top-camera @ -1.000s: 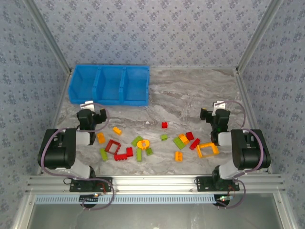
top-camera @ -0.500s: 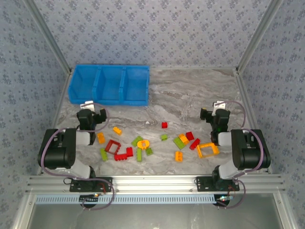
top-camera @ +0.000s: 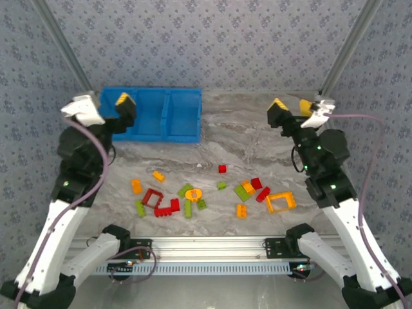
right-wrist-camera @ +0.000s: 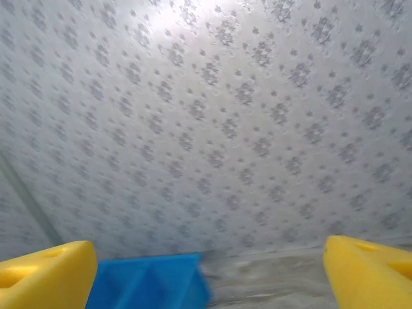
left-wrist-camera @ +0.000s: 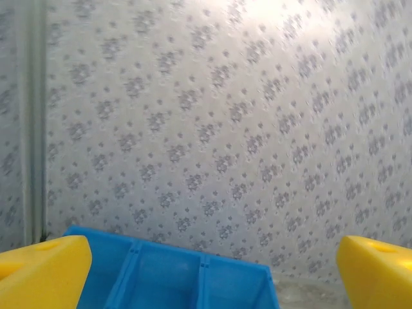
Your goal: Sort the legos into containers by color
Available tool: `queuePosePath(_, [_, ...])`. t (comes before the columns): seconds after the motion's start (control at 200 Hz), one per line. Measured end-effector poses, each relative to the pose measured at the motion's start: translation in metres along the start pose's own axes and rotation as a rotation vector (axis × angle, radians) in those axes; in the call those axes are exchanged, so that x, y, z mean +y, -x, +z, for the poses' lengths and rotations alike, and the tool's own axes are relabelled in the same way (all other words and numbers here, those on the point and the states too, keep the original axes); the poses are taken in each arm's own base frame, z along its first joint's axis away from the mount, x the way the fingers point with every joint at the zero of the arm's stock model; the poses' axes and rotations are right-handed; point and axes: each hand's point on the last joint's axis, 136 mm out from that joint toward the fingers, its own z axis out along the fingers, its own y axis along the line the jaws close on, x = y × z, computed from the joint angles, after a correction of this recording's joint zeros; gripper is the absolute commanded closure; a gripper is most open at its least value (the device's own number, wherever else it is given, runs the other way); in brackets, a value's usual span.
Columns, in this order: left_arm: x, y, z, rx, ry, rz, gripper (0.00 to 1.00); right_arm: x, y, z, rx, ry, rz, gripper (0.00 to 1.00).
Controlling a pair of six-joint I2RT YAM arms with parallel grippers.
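Looking overhead reveals scattered legos (top-camera: 192, 193); wrist views catch the bin (left-wrist-camera: 167, 280).

The grey marbled table (top-camera: 257, 129) bears a blue bin (top-camera: 166, 114) far left and perhaps twenty scattered legos (top-camera: 222, 168) nearer.

Left claw (left-wrist-camera: 209, 273) is gaping wide, yellow fingertips (left-wrist-camera: 42, 273) sitting in both bottom corners, blue bin (left-wrist-camera: 164, 273) lying between them, patterned wall (left-wrist-camera: 193, 129) standing behind.
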Motion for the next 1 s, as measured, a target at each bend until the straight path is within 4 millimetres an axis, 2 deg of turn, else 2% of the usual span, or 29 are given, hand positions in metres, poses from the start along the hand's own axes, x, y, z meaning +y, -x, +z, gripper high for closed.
queuePosePath(0.03, [0.007, 0.0, -0.004, 0.023, 0.02, -0.019, 0.02, 0.006, -0.005, -0.002, 0.033, 0.019, 0.026, 0.18])
queuePosePath(0.07, [0.016, -0.005, -0.005, 0.072, 0.058, -0.035, 0.02, 0.014, -0.022, -0.004, 0.106, 0.032, 0.055, 0.17])
queuePosePath(0.18, [0.041, -0.036, 0.018, 0.276, 0.195, -0.032, 0.08, 0.057, -0.092, -0.015, 0.354, 0.119, 0.02, 0.16])
queuePosePath(0.29, [0.071, -0.08, 0.057, 0.503, 0.312, -0.035, 0.13, 0.104, -0.148, -0.031, 0.514, 0.217, -0.091, 0.16])
queuePosePath(0.395, [0.102, -0.144, 0.093, 0.734, 0.39, -0.024, 0.17, 0.139, -0.179, -0.043, 0.563, 0.295, -0.188, 0.16])
queuePosePath(0.505, [0.122, -0.199, 0.113, 0.91, 0.409, 0.01, 0.17, 0.166, -0.203, -0.043, 0.576, 0.341, -0.239, 0.16])
queuePosePath(0.545, [0.127, -0.212, 0.119, 0.952, 0.406, 0.013, 0.06, 0.172, -0.212, -0.04, 0.584, 0.347, -0.249, 0.16])
queuePosePath(0.565, [0.13, -0.217, 0.121, 0.97, 0.405, 0.017, 0.04, 0.175, -0.216, -0.039, 0.589, 0.349, -0.253, 0.16])
queuePosePath(0.705, [0.15, -0.227, 0.143, 0.995, 0.41, 0.019, 0.02, 0.192, -0.239, -0.03, 0.611, 0.369, -0.261, 0.15])
queuePosePath(0.82, [0.16, -0.237, 0.162, 0.996, 0.389, 0.024, 0.11, 0.204, -0.249, -0.027, 0.629, 0.399, -0.253, 0.15])
queuePosePath(0.899, [0.163, -0.252, 0.174, 1.021, 0.369, 0.028, 0.19, 0.212, -0.251, -0.024, 0.638, 0.418, -0.244, 0.15])
queuePosePath(0.999, [0.166, -0.278, 0.187, 1.065, 0.339, 0.039, 0.2, 0.221, -0.248, -0.016, 0.638, 0.436, -0.223, 0.14])
